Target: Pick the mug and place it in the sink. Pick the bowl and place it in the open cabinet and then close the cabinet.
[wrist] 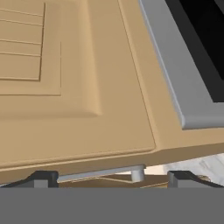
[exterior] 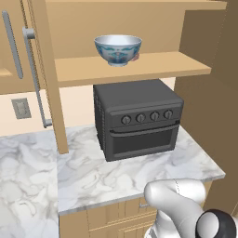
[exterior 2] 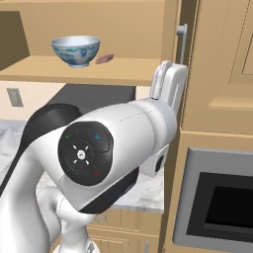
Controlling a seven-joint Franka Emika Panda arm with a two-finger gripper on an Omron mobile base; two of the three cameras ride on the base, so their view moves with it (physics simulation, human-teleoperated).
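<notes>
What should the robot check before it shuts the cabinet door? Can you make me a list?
1. Bowl on the cabinet shelf: ok, it sits upright.
2. Bowl clear of the shelf's front edge: ok, it sits back from it.
3. Cabinet door not yet closed: ok, open in both base views.
4. Gripper open and empty: ok, nothing between the fingertips.
5. Door handle lined up between the fingertips: not ok, it runs crosswise in the hand view.
6. Small reddish thing beside the bowl out of the door's way: cannot tell.
</notes>
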